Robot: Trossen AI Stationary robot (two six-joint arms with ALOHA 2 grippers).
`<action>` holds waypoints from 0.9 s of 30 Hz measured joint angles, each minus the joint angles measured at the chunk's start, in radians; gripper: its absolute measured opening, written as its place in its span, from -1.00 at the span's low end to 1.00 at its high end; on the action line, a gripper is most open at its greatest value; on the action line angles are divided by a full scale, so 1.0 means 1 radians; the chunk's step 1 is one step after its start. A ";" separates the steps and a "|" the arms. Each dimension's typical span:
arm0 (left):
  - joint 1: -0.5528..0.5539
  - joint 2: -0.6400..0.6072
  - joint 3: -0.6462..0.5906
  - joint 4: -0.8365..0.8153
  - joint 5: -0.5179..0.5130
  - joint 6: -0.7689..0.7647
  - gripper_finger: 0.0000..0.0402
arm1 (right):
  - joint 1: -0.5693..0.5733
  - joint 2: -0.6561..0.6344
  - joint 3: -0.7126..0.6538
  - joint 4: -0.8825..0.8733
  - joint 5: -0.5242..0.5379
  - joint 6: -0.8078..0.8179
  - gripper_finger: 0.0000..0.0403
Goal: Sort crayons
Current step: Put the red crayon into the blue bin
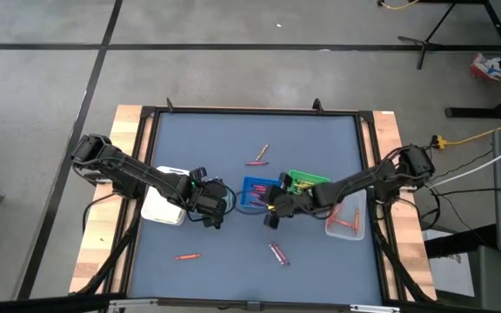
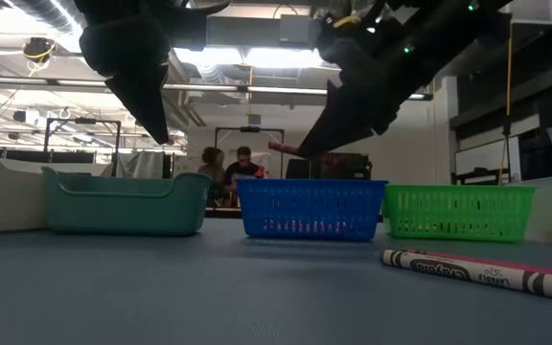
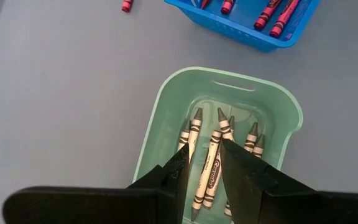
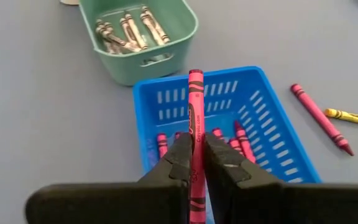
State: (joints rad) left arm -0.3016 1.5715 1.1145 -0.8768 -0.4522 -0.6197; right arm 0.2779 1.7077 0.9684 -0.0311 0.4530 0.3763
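My right gripper (image 4: pixel 196 163) pinches a pink crayon (image 4: pixel 195 118) above the blue tray (image 4: pixel 278 134); I'd centre it, then release low. Left gripper (image 3: pixel 201 163), narrowly spread, hovers over the teal tray (image 3: pixel 160 118) at nine o'clock.

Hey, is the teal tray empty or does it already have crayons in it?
Not empty. The left wrist view shows several grey crayons lying in the teal tray, right under the left tool.

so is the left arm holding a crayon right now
No, the left fingers are open and empty above the grey crayons in the teal tray.
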 joint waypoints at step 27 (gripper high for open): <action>0.000 0.000 0.000 0.038 0.016 0.003 -0.62 | 0.003 0.004 0.000 -0.001 0.000 0.000 -0.83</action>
State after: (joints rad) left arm -0.3012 1.5715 1.1145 -0.8391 -0.4358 -0.6170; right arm 0.2806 1.7117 0.9684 -0.0319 0.4526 0.3759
